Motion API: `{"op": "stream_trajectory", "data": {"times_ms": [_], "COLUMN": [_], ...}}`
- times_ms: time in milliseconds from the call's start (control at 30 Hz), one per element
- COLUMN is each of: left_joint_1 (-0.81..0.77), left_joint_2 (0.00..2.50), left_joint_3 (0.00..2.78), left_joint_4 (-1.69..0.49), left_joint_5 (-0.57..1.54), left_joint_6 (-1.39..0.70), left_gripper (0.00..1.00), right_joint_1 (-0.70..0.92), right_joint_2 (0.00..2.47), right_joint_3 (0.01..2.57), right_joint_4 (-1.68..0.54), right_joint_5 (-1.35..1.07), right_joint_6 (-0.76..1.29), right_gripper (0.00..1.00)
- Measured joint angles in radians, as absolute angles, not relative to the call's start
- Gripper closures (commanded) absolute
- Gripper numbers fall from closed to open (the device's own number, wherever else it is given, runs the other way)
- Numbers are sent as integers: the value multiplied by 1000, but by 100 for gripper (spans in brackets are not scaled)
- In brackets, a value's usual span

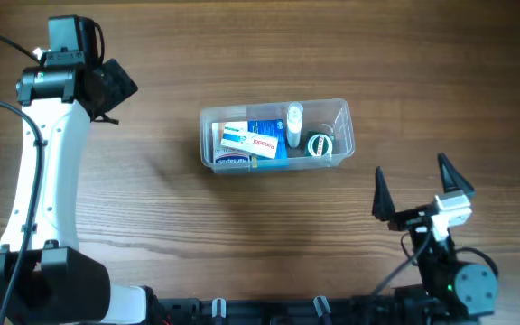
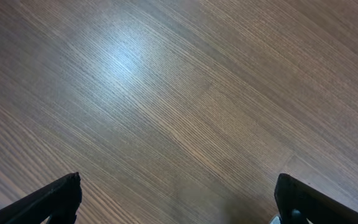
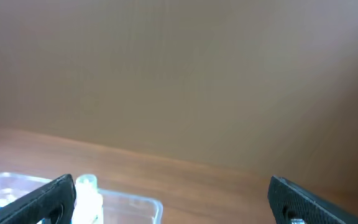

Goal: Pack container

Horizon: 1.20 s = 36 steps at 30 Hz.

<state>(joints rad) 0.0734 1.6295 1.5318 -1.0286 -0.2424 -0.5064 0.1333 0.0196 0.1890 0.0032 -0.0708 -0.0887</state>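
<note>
The container [image 1: 348, 126], a clear plastic tub, stands at the table's middle. In it lie blue and white boxes [image 1: 253, 142], a small clear bottle [image 1: 294, 123] with a white cap, and a round teal item [image 1: 320, 144]. My left gripper [image 1: 114, 88] hangs open over bare wood at the far left, well away from the tub; its wrist view shows only wood grain between the fingertips [image 2: 70, 190]. My right gripper [image 1: 413, 185] stands open at the near right, apart from the tub. In the right wrist view the container's corner [image 3: 143, 202] and the bottle [image 3: 87, 196] show at lower left.
The white left arm [image 1: 48, 171] runs along the table's left side. The right arm's base [image 1: 459, 280] sits at the front right edge. A black rail [image 1: 269, 311] lines the front edge. Bare wood surrounds the tub.
</note>
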Motion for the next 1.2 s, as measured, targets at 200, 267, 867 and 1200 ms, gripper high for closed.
{"op": "stream_trajectory", "data": {"times_ms": [200,267,867,1200], "left_joint_1": [73,73,73,73], "left_joint_2": [1629,1629,1629,1629], "left_joint_3": [1532,1532,1532,1532], "left_joint_4": [-1028,-1028,-1028,-1029], "left_joint_5": [-242,-242,-242,-242], "left_joint_6": [-506,-506,-506,-506], "left_gripper": [0,0,0,0], "right_joint_1": [133,133,133,133], "right_joint_2": [19,19,17,16], "right_joint_3": [65,54,7,7], "right_joint_4": [94,96,0,0], "right_joint_5": [-71,-71,-70,-70], "right_joint_6": [-92,-93,-105,-111], "right_gripper": [0,0,0,0]}}
